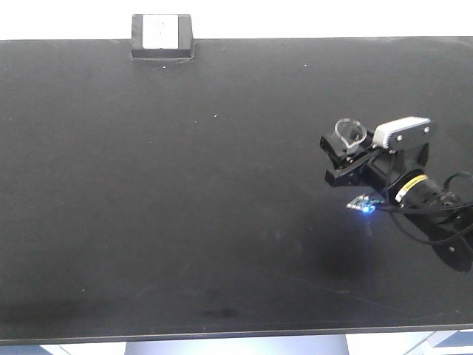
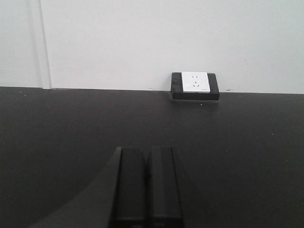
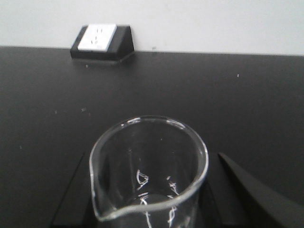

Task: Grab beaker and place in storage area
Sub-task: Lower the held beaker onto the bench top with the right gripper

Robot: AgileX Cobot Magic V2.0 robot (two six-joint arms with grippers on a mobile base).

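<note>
One beaker [image 1: 350,132], clamped in the right gripper [image 1: 347,149] at frame right, should be lowered upright onto the desk [image 1: 185,207].

The right gripper [image 1: 336,159] is matte black with blocky fingers [image 1: 341,176], and a light grey camera housing [image 1: 401,132] with rounded corners sits on top. The black wrist [image 1: 425,196] behind it carries a yellow band [image 1: 404,194]. Black cables [image 1: 443,216] loop alongside, and a small board [image 1: 362,203] glows blue. The left gripper [image 2: 146,159] shows two flat, square-edged black fingers [image 2: 130,183].
</note>
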